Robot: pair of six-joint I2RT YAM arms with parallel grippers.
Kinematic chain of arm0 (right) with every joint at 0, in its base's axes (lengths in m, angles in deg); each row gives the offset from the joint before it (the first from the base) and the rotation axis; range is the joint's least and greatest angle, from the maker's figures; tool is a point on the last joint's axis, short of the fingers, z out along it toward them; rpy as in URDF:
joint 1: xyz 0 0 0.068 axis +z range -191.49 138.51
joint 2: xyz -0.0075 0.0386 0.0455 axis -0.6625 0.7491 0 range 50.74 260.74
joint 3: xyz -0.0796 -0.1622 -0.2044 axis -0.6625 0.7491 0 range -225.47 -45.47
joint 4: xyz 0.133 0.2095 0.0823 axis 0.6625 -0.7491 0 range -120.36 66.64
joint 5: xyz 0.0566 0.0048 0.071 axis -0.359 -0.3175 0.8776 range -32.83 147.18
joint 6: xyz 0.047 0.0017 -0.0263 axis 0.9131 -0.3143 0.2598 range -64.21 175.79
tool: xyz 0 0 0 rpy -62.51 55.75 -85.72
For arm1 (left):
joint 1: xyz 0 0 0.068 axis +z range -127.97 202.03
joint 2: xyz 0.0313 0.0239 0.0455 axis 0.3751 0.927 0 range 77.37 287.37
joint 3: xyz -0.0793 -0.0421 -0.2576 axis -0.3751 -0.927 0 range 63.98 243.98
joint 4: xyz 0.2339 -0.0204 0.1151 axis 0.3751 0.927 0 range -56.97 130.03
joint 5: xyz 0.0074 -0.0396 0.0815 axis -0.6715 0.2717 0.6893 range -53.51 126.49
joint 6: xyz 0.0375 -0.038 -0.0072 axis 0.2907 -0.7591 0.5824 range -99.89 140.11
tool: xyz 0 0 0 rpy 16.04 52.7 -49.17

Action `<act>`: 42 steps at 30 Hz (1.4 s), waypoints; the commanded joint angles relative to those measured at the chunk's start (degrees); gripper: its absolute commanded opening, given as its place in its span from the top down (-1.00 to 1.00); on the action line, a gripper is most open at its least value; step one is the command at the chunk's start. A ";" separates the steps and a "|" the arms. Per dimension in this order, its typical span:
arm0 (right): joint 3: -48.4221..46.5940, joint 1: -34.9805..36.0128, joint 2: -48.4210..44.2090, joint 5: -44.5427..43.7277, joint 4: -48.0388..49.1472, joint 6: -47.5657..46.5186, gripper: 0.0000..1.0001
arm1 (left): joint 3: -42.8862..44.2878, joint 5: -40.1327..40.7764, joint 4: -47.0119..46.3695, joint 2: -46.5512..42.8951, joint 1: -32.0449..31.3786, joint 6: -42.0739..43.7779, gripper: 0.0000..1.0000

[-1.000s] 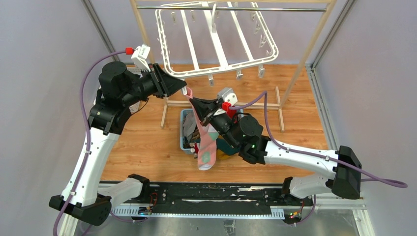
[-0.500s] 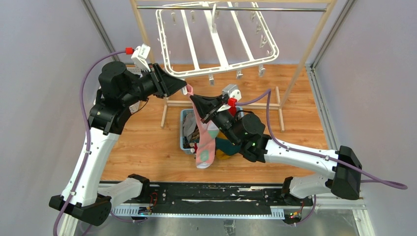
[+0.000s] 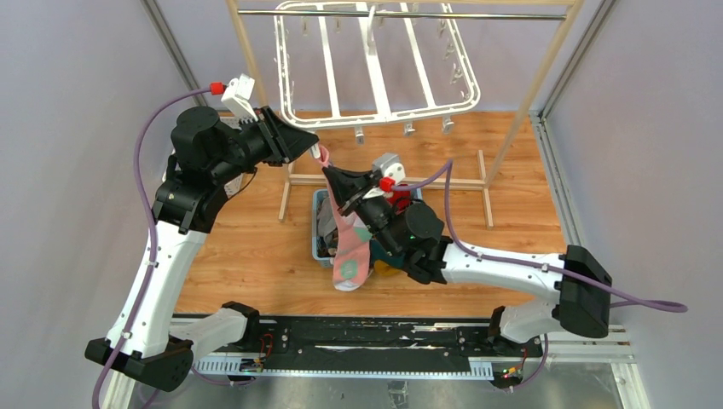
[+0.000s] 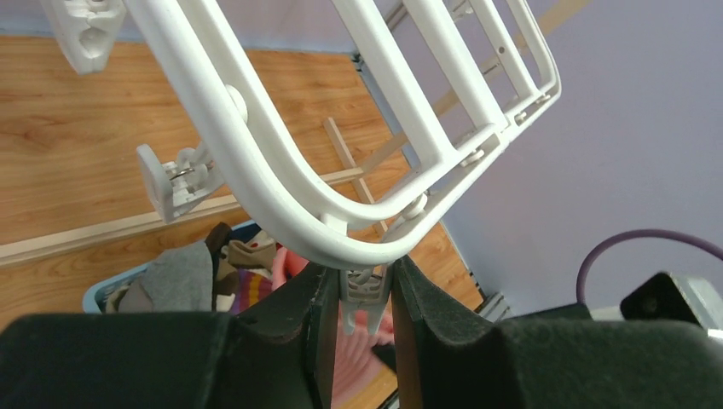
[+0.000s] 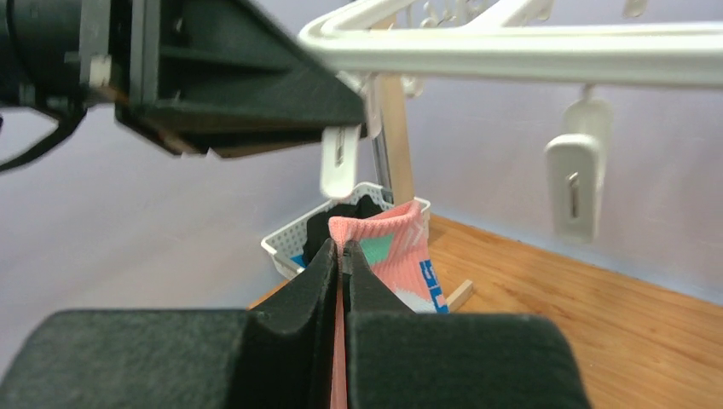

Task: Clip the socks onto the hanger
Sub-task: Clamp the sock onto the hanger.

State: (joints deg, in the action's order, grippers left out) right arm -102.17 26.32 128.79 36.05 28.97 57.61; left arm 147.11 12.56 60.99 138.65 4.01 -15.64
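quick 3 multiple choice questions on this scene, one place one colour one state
1. Where is the left gripper? A) in the basket B) at a clip on the hanger's corner C) resting on the table
2. The held sock is mostly: A) grey B) black C) pink
3. The right gripper's fingers are: A) shut on the sock B) wide open C) around a clip
Key: 1B, its fingers flank the clip; 2C, pink fabric dominates; 3A, they pinch the sock's cuff.
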 commanded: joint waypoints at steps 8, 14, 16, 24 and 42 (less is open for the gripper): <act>-4.04 6.15 6.93 -12.51 11.89 -15.68 1.00 | -0.33 4.50 0.45 -0.83 -0.08 0.09 1.00; -4.79 6.99 8.63 -14.12 15.17 -20.00 1.00 | -0.49 4.96 0.75 -0.96 -0.08 0.67 1.00; -5.11 7.32 9.01 -14.33 16.03 -21.52 1.00 | -0.64 5.18 0.73 -0.92 -0.08 0.84 1.00; -5.41 7.99 9.67 -14.72 18.60 -23.57 1.00 | -0.94 5.46 0.86 -1.11 -0.08 1.21 1.00; -7.24 8.21 9.53 -10.94 16.06 -21.70 1.00 | -0.66 5.77 0.76 -1.06 -0.08 0.83 1.00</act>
State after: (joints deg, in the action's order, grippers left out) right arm -107.05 33.53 138.18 23.72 43.73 35.23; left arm 146.79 17.50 61.69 138.37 4.01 -15.20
